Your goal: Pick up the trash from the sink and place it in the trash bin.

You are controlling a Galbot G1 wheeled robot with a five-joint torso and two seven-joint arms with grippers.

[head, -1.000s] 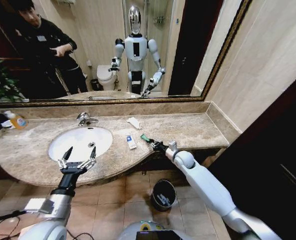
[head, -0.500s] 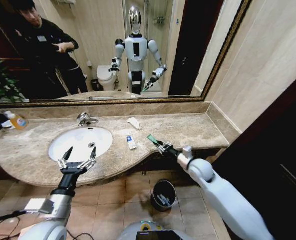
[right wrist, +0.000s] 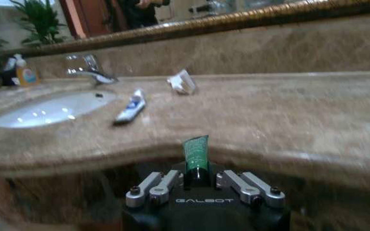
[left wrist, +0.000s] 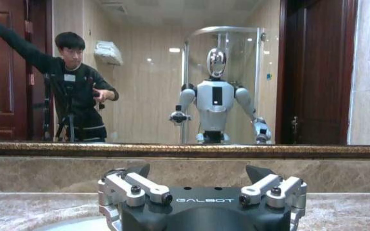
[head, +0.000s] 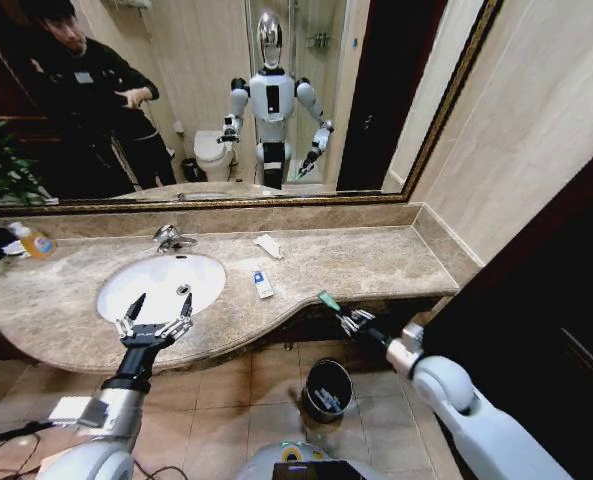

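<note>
My right gripper point(head: 350, 320) is shut on a small green tube point(head: 328, 300), held just off the marble counter's front edge and above the black trash bin point(head: 326, 390) on the floor. In the right wrist view the green tube point(right wrist: 196, 153) stands up between the jaws of that gripper point(right wrist: 198, 177). A blue-white packet point(head: 263, 284) lies on the counter right of the white sink point(head: 161, 283). Farther back lies a white sachet point(head: 269, 245). My left gripper point(head: 154, 320) hangs open over the sink's front rim, holding nothing.
A chrome tap point(head: 171, 238) stands behind the basin, and an orange-labelled soap bottle point(head: 36, 242) sits at the far left. A large mirror backs the counter point(head: 376, 260). A dark door frame stands close on the right. The floor around the bin is tiled.
My right gripper has drawn back from the counter with the green tube, moving right and toward me past the front edge. The left arm has not moved.
</note>
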